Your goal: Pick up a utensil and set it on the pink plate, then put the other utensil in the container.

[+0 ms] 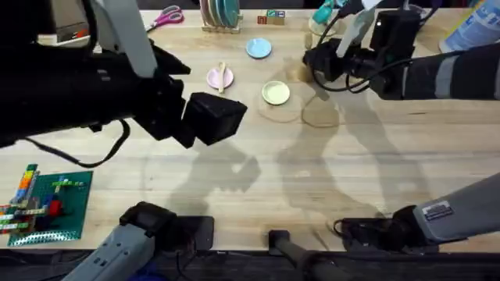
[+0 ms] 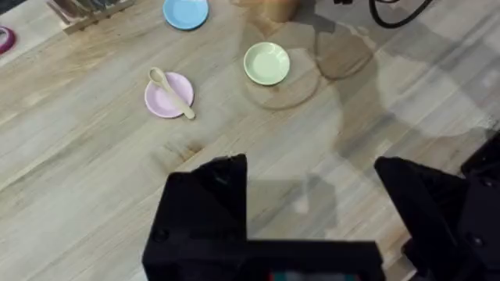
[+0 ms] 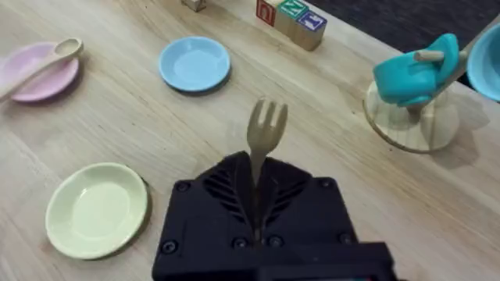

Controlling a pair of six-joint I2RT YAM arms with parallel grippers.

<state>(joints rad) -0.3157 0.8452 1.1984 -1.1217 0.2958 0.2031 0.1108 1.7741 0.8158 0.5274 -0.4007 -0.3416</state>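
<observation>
Pale wooden tabletop point(image 1: 328, 187) carried every item. The right end effector point(image 3: 256, 204) was clamped on the fork point(image 3: 264, 133), tines pointing away from the fingers, the handle pinched between the black fingers. It hung toward the far right part of the tabletop, above the tan container point(image 2: 275, 8). A thin handle held that way could have twisted or slipped, and a poor line-up could have let the tines catch the cup's rim and tip it. The teal stand point(image 3: 414, 86) nearby left little room on that side. The left end effector point(image 2: 312, 203) hung with its fingers spread and nothing between them, over bare wood, well apart from the plates, with free space around it. The spoon point(image 2: 173, 92) lay across the pink plate point(image 2: 160, 103), its handle overhanging the rim. The yellow plate point(image 2: 266, 63) and the blue plate point(image 2: 186, 12) sat beyond, both bare.
</observation>
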